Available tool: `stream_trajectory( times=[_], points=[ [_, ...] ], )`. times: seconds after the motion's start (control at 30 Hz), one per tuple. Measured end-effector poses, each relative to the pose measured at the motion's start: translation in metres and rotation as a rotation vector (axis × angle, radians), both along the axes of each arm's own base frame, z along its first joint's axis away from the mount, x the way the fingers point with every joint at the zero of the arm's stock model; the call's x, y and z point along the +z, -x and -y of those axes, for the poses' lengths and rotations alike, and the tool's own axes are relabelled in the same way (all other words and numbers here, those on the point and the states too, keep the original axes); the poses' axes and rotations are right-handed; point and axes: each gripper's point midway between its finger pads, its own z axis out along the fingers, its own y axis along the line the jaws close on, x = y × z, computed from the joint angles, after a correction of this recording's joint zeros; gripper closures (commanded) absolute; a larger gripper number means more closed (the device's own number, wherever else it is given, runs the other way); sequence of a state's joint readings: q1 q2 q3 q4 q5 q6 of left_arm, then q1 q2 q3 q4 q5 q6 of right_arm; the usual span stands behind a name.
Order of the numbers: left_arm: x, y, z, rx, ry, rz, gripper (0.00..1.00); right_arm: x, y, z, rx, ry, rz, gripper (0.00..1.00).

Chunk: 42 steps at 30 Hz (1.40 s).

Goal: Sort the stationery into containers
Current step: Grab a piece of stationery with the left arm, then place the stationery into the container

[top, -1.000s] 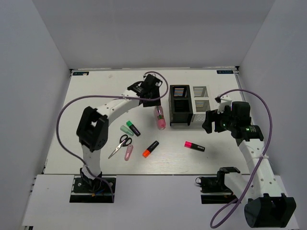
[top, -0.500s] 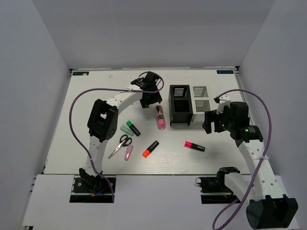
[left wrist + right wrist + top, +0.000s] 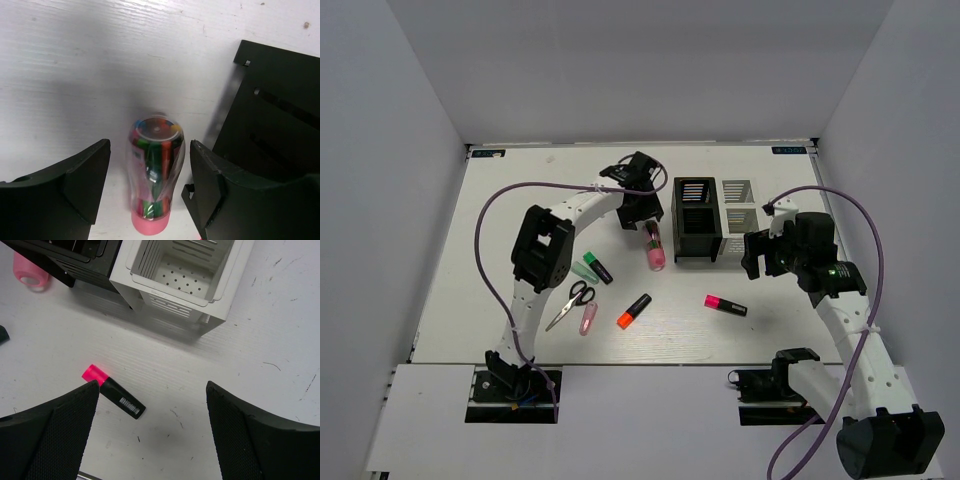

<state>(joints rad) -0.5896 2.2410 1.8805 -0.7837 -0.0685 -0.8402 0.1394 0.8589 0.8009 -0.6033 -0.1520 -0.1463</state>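
Observation:
The pink tube [image 3: 154,175] lies on the table beside the black container [image 3: 697,220], full of coloured pens. My left gripper [image 3: 150,155] is open, a finger on each side of the tube and apart from it. My right gripper [image 3: 151,390] hangs open above the table in front of the white container [image 3: 182,275]. The pink-capped marker [image 3: 114,392] lies just inside its left finger. On the table lie the orange-capped marker [image 3: 634,311], the green-capped marker [image 3: 600,268], the mint highlighter [image 3: 583,271], the scissors [image 3: 571,303] and the pink cutter [image 3: 588,319].
The two containers stand side by side at mid-table, the black one [image 3: 280,115] close on my left gripper's right. White walls enclose the table on three sides. A purple cable loops over each arm.
My left gripper has opened wider and come down toward the pink tube, which now lies between its fingers. My right gripper has opened a little more and hardly moved.

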Motion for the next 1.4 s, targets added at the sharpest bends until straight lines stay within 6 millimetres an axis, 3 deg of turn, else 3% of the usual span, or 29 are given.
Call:
stream_trajectory(
  times=[0.37, 0.47, 0.57, 0.6, 0.7, 0.93, 1.03, 1.07, 1.1, 1.13, 1.4],
  points=[
    [-0.026, 0.012, 0.008, -0.04, -0.043, -0.068, 0.28, 0.0, 0.0, 0.0, 0.001, 0.015, 0.004, 0.1],
    [-0.027, 0.015, 0.008, -0.049, -0.051, -0.076, 0.4, 0.0, 0.0, 0.001, 0.0, 0.017, 0.006, 0.1],
    [-0.028, 0.018, 0.007, -0.057, -0.056, -0.085, 0.62, 0.0, 0.0, 0.001, 0.0, 0.022, 0.008, 0.1],
    [-0.028, 0.018, 0.007, -0.057, -0.057, -0.087, 0.76, 0.0, 0.0, 0.001, 0.002, 0.022, 0.008, 0.1],
    [-0.028, 0.019, 0.007, -0.064, -0.057, -0.087, 0.98, 0.0, 0.0, 0.001, 0.0, 0.025, 0.009, 0.1],
    [-0.017, 0.029, -0.008, -0.084, -0.086, -0.095, 1.0, 0.001, 0.0, 0.001, 0.002, 0.026, 0.013, 0.1],
    [0.004, 0.028, -0.019, -0.1, -0.095, -0.065, 1.0, 0.001, 0.0, 0.001, 0.003, 0.027, 0.015, 0.13],
    [0.014, 0.027, -0.022, -0.11, -0.095, -0.048, 1.0, 0.001, 0.0, 0.001, 0.004, 0.027, 0.015, 0.24],
    [0.026, 0.026, -0.024, -0.13, -0.096, -0.023, 1.0, 0.001, 0.0, 0.001, 0.006, 0.029, 0.015, 0.45],
    [0.04, 0.024, -0.026, -0.152, -0.096, 0.006, 1.0, 0.001, 0.0, 0.001, 0.008, 0.032, 0.018, 0.99],
    [0.195, -0.003, -0.012, -0.277, -0.005, 0.446, 1.0, -0.006, 0.003, -0.001, 0.02, 0.021, -0.002, 1.0]
  ],
)
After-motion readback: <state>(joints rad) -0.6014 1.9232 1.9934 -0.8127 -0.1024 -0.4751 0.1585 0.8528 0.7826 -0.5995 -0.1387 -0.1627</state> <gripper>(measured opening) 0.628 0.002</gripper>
